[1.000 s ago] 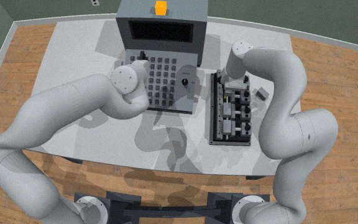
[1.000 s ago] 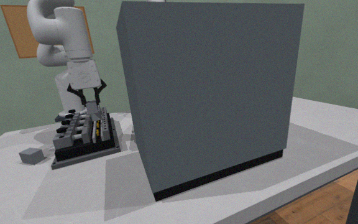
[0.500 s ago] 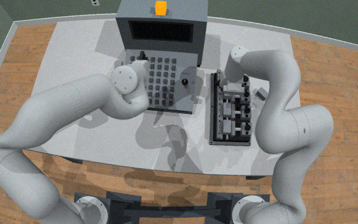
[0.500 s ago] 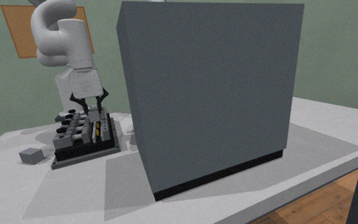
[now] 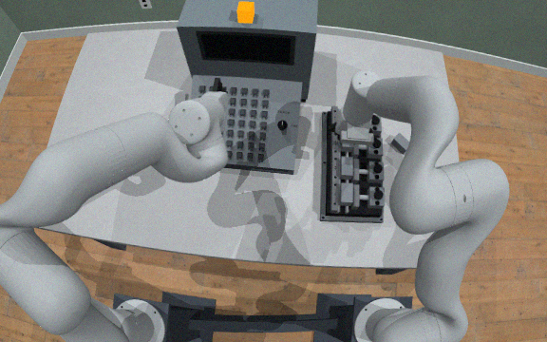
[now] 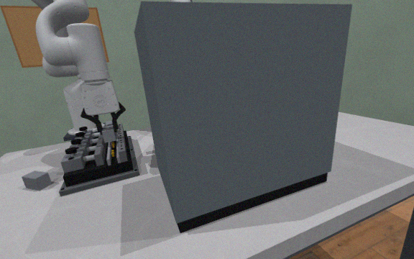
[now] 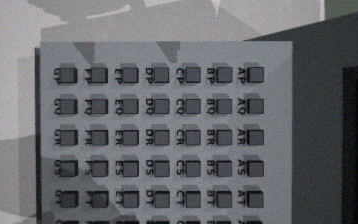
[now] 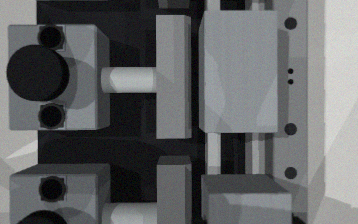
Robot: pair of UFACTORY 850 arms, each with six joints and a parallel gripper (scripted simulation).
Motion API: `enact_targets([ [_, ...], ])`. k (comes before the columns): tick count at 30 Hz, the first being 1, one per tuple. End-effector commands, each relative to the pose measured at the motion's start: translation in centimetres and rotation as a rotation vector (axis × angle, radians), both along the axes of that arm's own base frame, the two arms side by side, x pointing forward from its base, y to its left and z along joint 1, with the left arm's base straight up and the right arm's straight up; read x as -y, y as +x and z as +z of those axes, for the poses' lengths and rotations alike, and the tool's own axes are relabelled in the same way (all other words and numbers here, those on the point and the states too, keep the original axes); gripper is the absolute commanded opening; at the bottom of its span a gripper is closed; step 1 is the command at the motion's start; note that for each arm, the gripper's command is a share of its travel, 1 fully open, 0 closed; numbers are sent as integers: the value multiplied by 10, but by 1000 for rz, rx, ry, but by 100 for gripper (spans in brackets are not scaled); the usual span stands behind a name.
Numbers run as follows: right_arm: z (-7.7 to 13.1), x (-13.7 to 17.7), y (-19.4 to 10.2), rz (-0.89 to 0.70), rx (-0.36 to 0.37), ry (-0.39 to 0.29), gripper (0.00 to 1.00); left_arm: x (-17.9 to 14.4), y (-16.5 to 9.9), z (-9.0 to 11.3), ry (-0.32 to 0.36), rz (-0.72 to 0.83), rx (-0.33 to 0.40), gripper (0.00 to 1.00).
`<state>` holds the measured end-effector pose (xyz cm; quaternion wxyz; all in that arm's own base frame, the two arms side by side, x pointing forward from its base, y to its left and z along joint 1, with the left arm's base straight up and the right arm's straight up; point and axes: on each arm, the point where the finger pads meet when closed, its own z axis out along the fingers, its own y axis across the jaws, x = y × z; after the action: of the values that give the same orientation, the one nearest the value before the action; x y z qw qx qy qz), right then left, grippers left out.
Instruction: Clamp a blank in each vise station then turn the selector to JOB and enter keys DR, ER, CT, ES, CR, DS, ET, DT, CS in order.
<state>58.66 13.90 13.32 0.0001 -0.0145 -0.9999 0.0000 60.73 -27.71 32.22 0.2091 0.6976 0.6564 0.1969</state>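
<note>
My right gripper [image 6: 108,129] is shut on a grey blank [image 6: 108,135] [image 8: 247,207], low over the third station from the front. A second blank [image 5: 347,167] [image 8: 240,70] lies in the neighbouring station, with a narrow gap to its moving jaw [image 8: 173,77]. A third blank [image 5: 347,194] lies in the front station. A loose blank [image 5: 400,142] [image 6: 37,180] lies on the table. The rearmost station shows yellow marks [image 6: 113,149] and no blank. My left gripper [image 5: 217,85] is open above the key panel; its fingertips are mostly hidden. The selector [image 5: 282,124] appears to point at TEACH. The amber lamp [image 5: 246,12] looks lit.
The cabinet [image 5: 250,14] [image 6: 243,108] with a dark screen [image 5: 247,47] stands behind the key panel [image 5: 283,159] [image 7: 275,150]. No key looks lit. The vise base [image 5: 323,190] [image 6: 99,183] stands beside the panel, with black valve knobs [image 8: 37,73] along one side.
</note>
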Motion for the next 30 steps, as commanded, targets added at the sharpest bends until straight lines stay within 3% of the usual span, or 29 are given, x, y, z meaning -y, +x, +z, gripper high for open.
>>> enact_targets([
  [1,0,0,1,0,2,1,0,0,1,1,-1,0,2,100],
  [30,-6,0,1,0,2,1,0,0,1,1,-1,0,2,100],
])
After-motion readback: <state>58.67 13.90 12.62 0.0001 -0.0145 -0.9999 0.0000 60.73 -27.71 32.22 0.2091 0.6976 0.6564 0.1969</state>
